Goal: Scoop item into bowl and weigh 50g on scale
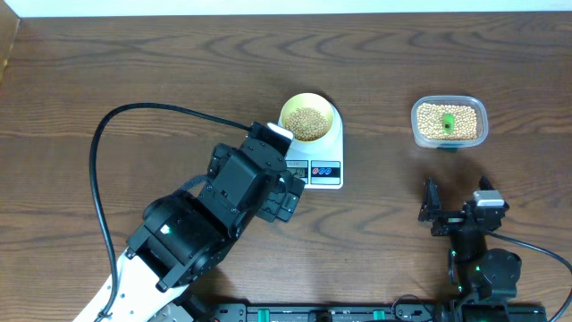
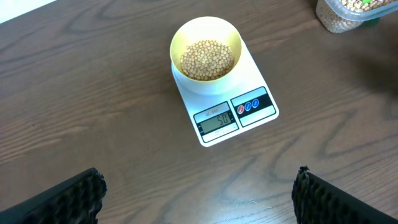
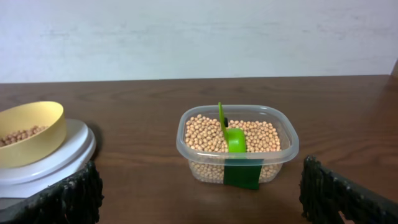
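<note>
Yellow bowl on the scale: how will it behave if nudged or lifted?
The bowl looks small and rigid, probably light. It sits on the smooth scale top, so a nudge may slide it. Its loose round beans would likely spill if tilted.

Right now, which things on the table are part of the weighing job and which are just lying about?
Job: beans, yellow bowl, scale, clear tub, green scoop.
Lying about: nothing.

The left arm [image 1: 223,192] hides part of the scale [image 1: 335,148]; the tub [image 2: 339,18] is in full view.
</note>
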Robot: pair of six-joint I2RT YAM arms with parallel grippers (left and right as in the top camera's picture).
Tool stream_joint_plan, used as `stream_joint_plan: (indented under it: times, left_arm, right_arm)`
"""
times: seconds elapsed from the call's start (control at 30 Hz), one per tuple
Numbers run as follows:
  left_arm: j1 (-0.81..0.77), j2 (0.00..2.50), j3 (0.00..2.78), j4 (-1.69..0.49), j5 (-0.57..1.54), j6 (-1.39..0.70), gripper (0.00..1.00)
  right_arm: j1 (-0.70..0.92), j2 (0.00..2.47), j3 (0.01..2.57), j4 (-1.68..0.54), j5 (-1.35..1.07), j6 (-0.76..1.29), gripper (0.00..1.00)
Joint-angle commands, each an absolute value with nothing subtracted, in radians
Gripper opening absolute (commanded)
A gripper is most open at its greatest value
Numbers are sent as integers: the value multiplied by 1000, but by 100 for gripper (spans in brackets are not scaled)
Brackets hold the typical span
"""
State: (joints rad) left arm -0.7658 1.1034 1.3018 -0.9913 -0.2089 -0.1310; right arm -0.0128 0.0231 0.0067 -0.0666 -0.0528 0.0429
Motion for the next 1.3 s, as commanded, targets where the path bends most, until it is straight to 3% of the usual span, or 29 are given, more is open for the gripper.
stream_joint_plan:
  times: [0.0, 1.27]
  left_arm:
    - [-763, 1104, 1308, -994, -218, -133, 98]
    - [-763, 1104, 1308, -994, -218, -133, 98]
  right_arm:
    - [-2, 54, 6, -72, -71, 10, 99]
    - [-2, 99, 6, -71, -70, 10, 99]
